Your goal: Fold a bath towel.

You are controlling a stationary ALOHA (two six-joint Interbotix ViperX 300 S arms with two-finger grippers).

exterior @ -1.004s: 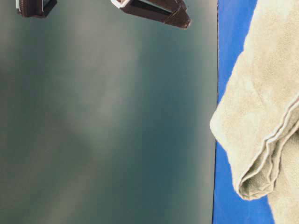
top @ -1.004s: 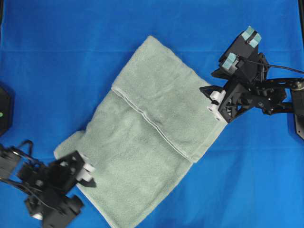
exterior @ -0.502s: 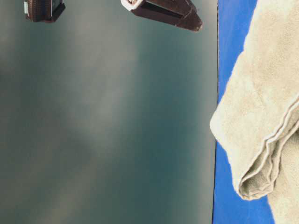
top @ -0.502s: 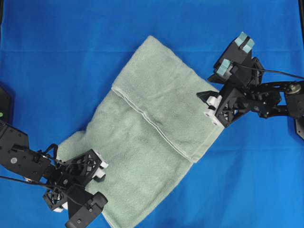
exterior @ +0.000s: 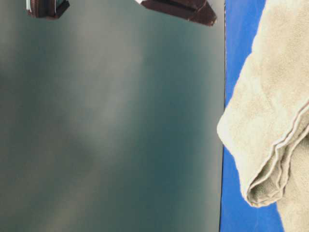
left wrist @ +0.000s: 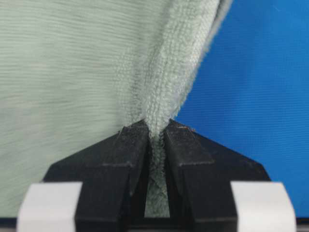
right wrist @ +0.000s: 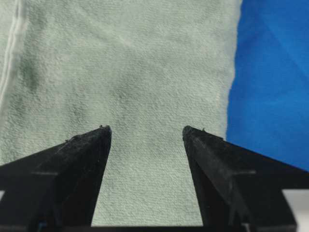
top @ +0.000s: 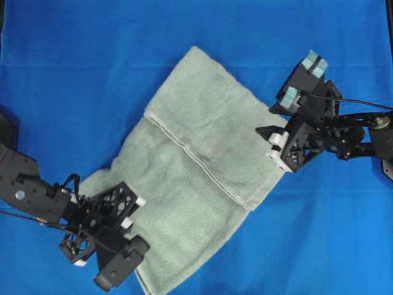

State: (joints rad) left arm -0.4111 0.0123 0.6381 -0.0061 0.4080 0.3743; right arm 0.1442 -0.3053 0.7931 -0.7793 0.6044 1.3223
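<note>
The pale sage-green bath towel (top: 196, 166) lies folded and slanted across the middle of the blue cloth, a stitched hem running along its fold. My left gripper (top: 136, 210) is at the towel's lower left edge, shut on a pinched ridge of the bath towel (left wrist: 154, 116) that rises between its black fingers (left wrist: 128, 150). My right gripper (top: 273, 142) hovers over the towel's right edge, open, with flat towel (right wrist: 125, 87) showing between its fingertips (right wrist: 99, 140). In the table-level view a rolled towel corner (exterior: 270, 145) fills the right side.
A bright blue cloth (top: 92, 74) covers the table all around the towel. A black arm base (top: 6, 126) sits at the left edge and another (top: 388, 153) at the right edge. Dark gripper parts (exterior: 183, 9) show at the top of the table-level view.
My left gripper slid in onto the towel's lower left edge and shut on it. The right gripper shifted slightly over the towel's right edge and stayed open.
</note>
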